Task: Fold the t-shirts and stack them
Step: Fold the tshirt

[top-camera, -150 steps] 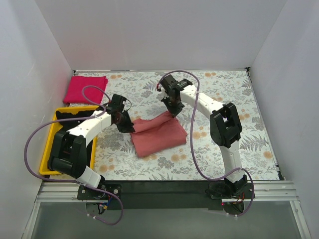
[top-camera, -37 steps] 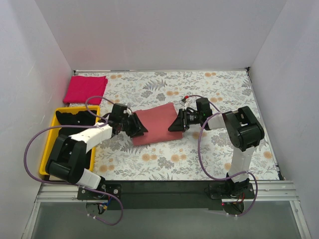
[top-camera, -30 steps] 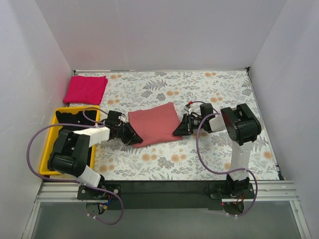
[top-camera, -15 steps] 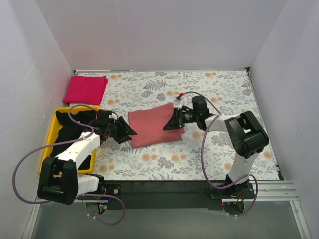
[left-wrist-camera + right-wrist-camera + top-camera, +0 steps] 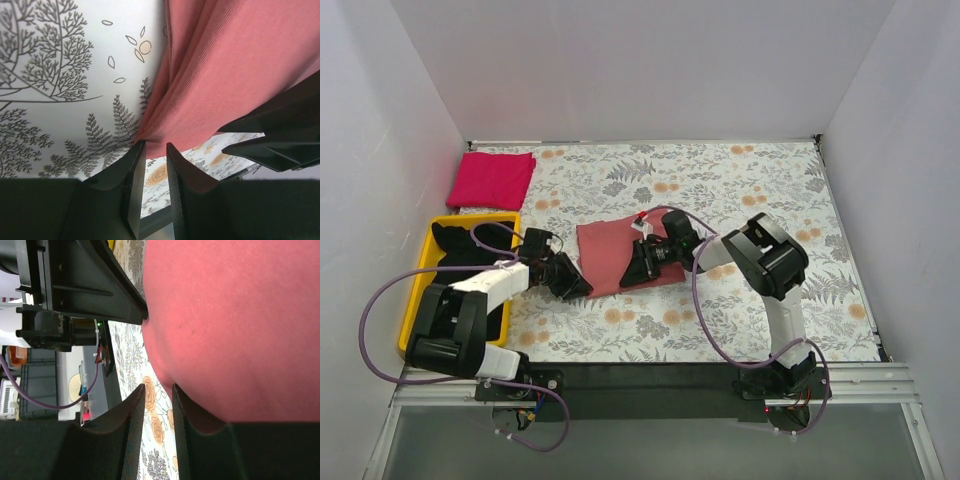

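The dusty salmon-red t-shirt [image 5: 607,246] lies folded on the floral cloth at the table's middle. My left gripper [image 5: 580,287] is low at its front left corner. In the left wrist view that gripper [image 5: 154,146] is narrowly open, the shirt's corner [image 5: 210,75] is just past its tips, and the shirt's edge and cloth pattern show between the fingers. My right gripper [image 5: 630,274] lies low at the shirt's front edge. In the right wrist view it [image 5: 158,388] is narrowly open, with the shirt [image 5: 235,325] beside one finger. The magenta-pink t-shirt [image 5: 492,180] lies folded at the back left. Black shirts [image 5: 460,242] lie in the bin.
The yellow bin [image 5: 416,315] stands at the left edge beside the left arm. White walls close in the back and both sides. The floral cloth [image 5: 770,190] covers the table. The two grippers are close together at the shirt's front.
My right gripper has moved left and forward over the shirt to its front edge, from its right side towards my left gripper. My left gripper has stayed by the front left corner. The shirt has shifted slightly left.
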Controlling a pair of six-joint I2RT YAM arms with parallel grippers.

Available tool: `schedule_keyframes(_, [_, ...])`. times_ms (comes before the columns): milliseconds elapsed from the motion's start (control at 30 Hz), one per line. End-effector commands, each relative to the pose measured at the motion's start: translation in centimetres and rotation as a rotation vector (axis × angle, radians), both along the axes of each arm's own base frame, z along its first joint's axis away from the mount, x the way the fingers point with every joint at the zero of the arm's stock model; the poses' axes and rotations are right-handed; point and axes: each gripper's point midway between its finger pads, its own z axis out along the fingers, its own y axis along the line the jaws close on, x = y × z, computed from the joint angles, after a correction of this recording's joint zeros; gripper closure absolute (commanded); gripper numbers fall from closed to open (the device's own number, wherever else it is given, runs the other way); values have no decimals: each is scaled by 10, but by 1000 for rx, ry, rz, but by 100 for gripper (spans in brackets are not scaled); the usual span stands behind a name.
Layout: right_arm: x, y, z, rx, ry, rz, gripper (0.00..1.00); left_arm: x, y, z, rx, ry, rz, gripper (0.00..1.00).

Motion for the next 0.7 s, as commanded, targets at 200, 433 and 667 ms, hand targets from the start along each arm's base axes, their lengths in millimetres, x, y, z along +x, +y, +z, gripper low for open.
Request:
schedule_keyframes(200, [72,-32,85,114,-218,-158,63,47,18,56,115,-226,38,69])
schedule_keyframes(433, [165,-61,100,138,-218,-320,63,146,20,91,52,-359,114,69])
schedule_keyframes(667, [214,-71,59,108,-137,-400,63,193,12,43,28,-257,94,71])
